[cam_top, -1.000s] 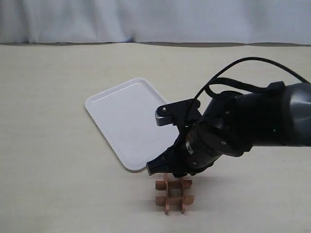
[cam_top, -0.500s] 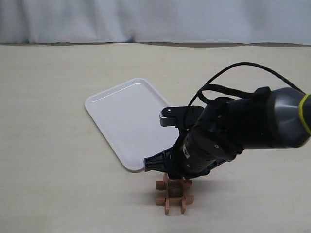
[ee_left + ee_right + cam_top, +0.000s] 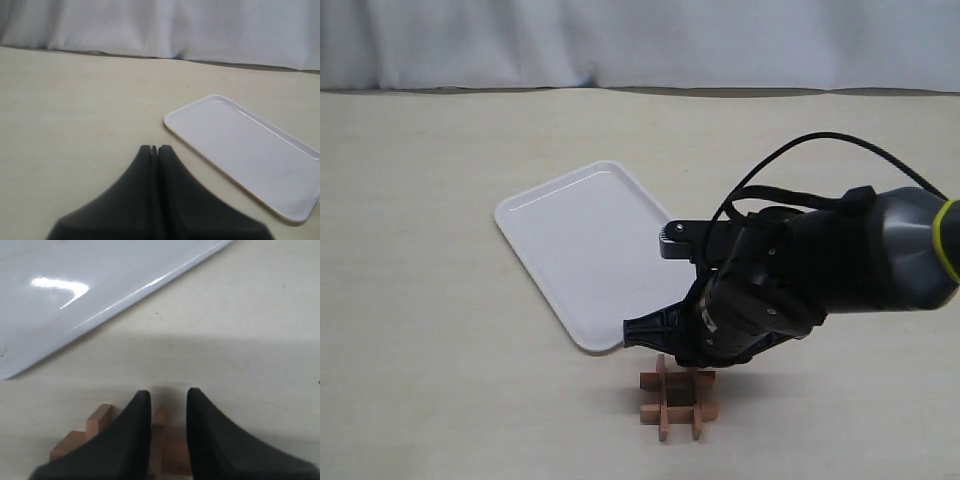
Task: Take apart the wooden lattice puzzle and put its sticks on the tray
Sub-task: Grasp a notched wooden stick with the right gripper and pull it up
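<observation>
Brown wood makes up the little lattice puzzle (image 3: 678,398), which is laid flat on the bench (image 3: 420,350), just beside the near corner of the white tray (image 3: 570,240). The right pincer (image 3: 165,392) is lowered onto it and spread apart, with one stick (image 3: 159,421) seen between its fingers. The left pincer (image 3: 154,148) is squeezed tight on nothing, above the bench near the tray.

The exterior view looks down from high, well back from the right gripper (image 3: 638,335), taking in the beige tabletop (image 3: 420,380). The right wrist view sits close behind that gripper's tips; the left wrist view looks low past the left gripper (image 3: 156,149). All 3 share the flat white rectangular plastic tray (image 3: 582,250)
</observation>
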You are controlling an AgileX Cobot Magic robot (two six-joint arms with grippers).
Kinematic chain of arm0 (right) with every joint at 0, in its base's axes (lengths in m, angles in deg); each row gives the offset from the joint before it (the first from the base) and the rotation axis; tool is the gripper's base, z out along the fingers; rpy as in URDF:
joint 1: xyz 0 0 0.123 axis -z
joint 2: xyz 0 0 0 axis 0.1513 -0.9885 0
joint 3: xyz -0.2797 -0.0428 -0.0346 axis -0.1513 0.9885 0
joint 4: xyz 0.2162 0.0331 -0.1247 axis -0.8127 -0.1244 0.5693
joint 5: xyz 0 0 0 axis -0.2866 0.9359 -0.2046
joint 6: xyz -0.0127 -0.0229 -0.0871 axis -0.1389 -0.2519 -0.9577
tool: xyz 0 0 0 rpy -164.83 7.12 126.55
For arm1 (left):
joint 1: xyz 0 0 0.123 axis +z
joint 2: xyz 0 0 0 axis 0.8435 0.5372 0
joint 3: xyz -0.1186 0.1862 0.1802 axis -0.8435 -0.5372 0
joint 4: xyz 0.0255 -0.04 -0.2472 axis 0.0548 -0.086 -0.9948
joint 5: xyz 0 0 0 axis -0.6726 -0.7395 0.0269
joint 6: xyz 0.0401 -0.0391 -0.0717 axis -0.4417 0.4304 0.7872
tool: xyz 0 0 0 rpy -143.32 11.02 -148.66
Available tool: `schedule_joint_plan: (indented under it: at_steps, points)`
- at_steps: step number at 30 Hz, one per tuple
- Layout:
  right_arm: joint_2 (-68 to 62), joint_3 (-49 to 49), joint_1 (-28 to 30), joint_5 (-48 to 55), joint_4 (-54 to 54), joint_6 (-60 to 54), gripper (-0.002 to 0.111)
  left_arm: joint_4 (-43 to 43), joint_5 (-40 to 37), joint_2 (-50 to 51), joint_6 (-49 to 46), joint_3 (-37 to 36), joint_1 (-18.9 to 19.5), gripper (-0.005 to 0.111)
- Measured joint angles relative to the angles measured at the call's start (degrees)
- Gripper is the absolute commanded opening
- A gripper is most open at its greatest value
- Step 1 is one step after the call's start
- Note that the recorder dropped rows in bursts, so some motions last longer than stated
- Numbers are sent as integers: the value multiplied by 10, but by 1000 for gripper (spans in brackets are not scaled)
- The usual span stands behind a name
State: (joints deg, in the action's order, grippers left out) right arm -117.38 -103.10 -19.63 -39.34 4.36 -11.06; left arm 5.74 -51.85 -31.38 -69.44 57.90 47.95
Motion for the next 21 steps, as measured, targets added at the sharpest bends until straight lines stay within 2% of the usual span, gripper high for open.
schedule_joint_plan:
  at_steps: [4, 13, 18, 21]
  points:
    - [0, 0, 0, -5, 1, 1, 6, 0, 0, 0, 0, 0, 0, 0]
    - [0, 0, 0, -25, 12, 2, 6, 0, 0, 0, 0, 0, 0, 0]
    - [0, -16, 0, -25, 109, 6, 4, 0, 0, 0, 0, 0, 0, 0]
    - [0, -29, 0, -8, 122, 6, 4, 0, 0, 0, 0, 0, 0, 0]
